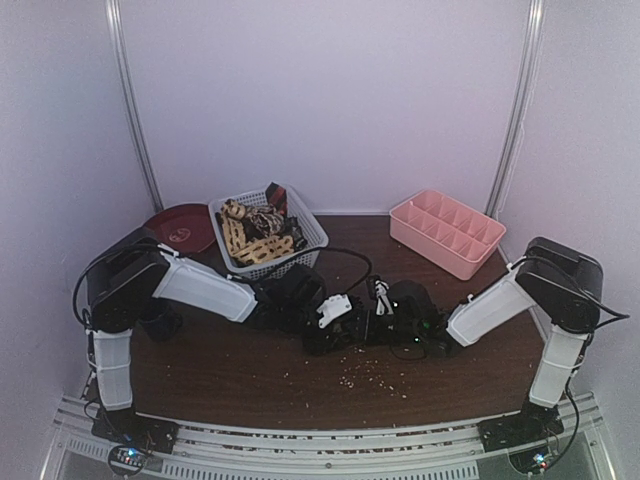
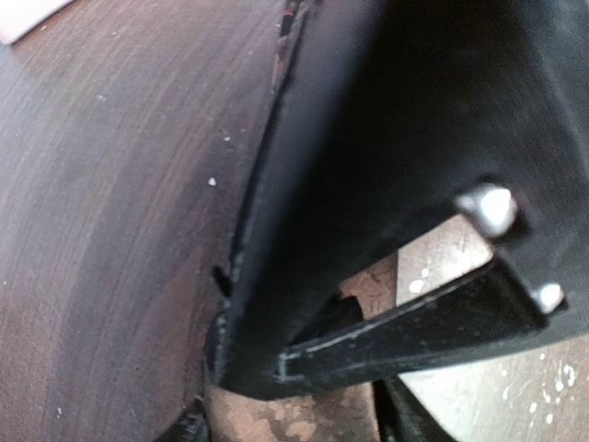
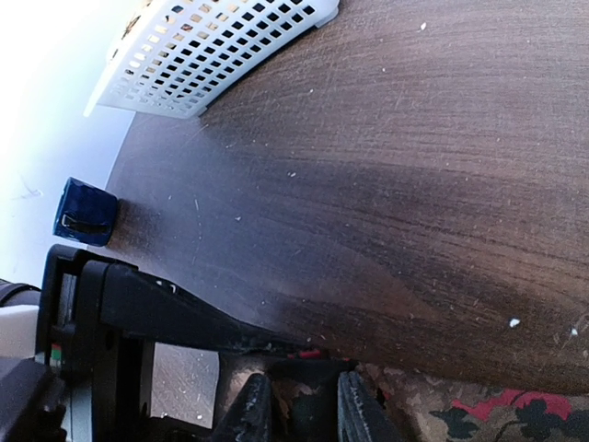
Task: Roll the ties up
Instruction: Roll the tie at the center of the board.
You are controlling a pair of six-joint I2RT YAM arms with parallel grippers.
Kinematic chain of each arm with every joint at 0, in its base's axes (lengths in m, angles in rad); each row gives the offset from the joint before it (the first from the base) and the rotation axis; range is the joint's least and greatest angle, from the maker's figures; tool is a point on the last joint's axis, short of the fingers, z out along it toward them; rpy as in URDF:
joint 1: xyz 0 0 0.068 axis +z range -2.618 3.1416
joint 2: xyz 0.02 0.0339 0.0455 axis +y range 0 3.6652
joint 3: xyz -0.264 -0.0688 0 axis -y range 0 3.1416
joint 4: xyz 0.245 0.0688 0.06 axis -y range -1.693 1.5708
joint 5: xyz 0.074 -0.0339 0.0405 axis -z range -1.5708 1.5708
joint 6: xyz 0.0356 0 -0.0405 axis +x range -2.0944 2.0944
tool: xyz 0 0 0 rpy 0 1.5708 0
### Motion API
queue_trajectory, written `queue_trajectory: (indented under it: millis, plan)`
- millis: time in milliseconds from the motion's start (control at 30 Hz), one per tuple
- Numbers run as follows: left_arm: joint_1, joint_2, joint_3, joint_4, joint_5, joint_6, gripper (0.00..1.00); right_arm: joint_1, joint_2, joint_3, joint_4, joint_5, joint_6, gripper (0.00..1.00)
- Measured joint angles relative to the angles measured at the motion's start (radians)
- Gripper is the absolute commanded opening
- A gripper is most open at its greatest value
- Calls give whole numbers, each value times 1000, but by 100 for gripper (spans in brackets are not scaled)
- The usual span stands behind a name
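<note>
Right wrist, claw: I am seeing the right gripper (image 3: 304, 410) set narrow, its two fingers pinching patterned cloth between them; it is grasping the tie (image 3: 497, 410).
Left wrist, claw: the left gripper (image 2: 294, 422) is sitting partly spread, with tan patterned cloth lying between its tips. I cannot tell whether it is clamping that cloth or only straddling it.
Tie, place: it is lying on the table (image 3: 386, 184), mid-front, where both claws are meeting.
Tie, axis: in the right wrist view the cloth is running along the bottom edge, rightward from the fingers. In the top external view it is hiding under the dark claws, so I am not reading its direction there.
Rest of load: more ties (image 1: 255, 235) are sitting heaped in the white basket (image 1: 312, 236), behind the left claw.
</note>
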Motion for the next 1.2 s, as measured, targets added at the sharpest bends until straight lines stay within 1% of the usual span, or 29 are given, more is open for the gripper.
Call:
queue_trajectory:
  millis: [33,167,300,367,600,667,767,900,967,1100,1200]
  plan:
    - [0,0,0,-3,5,3,38,0,0,0,0,0,0,26]
    - [0,0,0,-7,15,15,33,0,0,-4,0,-2,0,26]
    - [0,0,0,-8,21,24,33,0,0,-9,3,-14,0,26]
    - [0,0,0,-9,21,28,35,0,0,-19,14,-19,2,26]
    - [0,-1,-2,-11,15,38,49,0,0,-32,28,-38,6,26]
    - [0,-4,-9,-11,7,32,51,0,0,-32,29,-43,8,26]
    - [0,-37,-45,-11,-16,-3,51,0,0,-32,29,-46,8,25]
    - [9,-114,-123,-5,-35,-91,42,0,6,-32,33,-50,14,24]
    - [27,-171,-191,24,-35,-156,37,0,17,-32,48,-55,29,24]
    - [79,-294,-322,57,-38,-275,19,13,35,-32,67,-56,50,23]
    - [108,-363,-358,45,-81,-356,9,29,50,-28,82,-55,73,22]
